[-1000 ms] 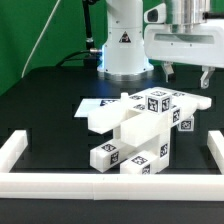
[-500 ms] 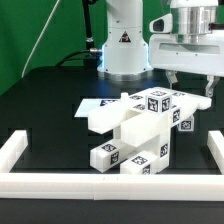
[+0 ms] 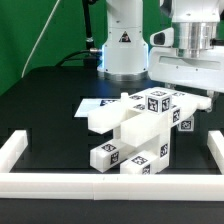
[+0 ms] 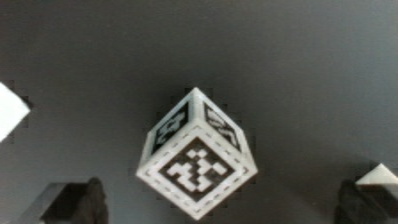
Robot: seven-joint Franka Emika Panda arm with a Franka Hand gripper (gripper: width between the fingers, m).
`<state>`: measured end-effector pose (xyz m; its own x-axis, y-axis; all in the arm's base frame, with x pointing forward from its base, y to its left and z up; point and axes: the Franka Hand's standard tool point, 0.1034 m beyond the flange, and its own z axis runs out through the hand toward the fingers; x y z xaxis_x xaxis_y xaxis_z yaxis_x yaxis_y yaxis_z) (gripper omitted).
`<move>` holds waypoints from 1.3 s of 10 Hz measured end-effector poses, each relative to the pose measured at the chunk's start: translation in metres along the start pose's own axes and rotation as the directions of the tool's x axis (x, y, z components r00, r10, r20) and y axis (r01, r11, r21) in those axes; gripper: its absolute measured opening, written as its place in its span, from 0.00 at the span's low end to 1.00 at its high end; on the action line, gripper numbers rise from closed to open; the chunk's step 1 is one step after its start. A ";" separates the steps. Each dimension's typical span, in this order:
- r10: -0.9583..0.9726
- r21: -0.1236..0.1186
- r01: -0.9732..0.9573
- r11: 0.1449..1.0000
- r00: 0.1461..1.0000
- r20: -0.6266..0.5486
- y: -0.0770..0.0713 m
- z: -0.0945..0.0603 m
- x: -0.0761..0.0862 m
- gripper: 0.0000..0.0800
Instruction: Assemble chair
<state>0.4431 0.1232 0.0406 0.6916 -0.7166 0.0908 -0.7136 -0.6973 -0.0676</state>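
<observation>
The chair's chunky white tagged pieces (image 3: 140, 125) lie in a heap at the table's middle, with one small tagged block (image 3: 108, 152) on top and another behind its right end. My gripper (image 3: 190, 97) hangs just behind the heap's end at the exterior view's right, jaws open and empty. In the wrist view a white tagged block (image 4: 196, 150) lies corner-on below the gripper (image 4: 222, 205), between the two dark fingertips (image 4: 71, 203). Another white corner (image 4: 377, 176) shows by the other finger.
The marker board (image 3: 95, 105) lies flat behind the heap. Low white border bars run along the exterior view's left (image 3: 14, 150), front (image 3: 100, 184) and right (image 3: 215, 150). The robot base (image 3: 125, 45) stands at the back.
The gripper has come down behind the heap's end at the exterior view's right, staying open. The chair pieces have not moved.
</observation>
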 end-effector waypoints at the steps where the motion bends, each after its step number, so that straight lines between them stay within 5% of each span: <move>1: 0.001 -0.009 -0.001 1.000 1.000 0.002 0.001 0.006 -0.002 0.81; 8: -0.011 -0.035 0.012 0.999 1.000 0.003 0.006 0.020 -0.006 0.81; 10: -0.012 -0.035 0.012 0.999 1.000 0.003 0.006 0.020 -0.006 0.48; 11: -0.013 -0.035 0.013 0.999 1.000 0.003 0.007 0.020 -0.006 0.48; 13: -0.013 -0.035 0.013 0.999 1.000 0.003 0.006 0.020 -0.006 0.10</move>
<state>0.4363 0.1229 0.0200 0.7011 -0.7076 0.0882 -0.7080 -0.7055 -0.0315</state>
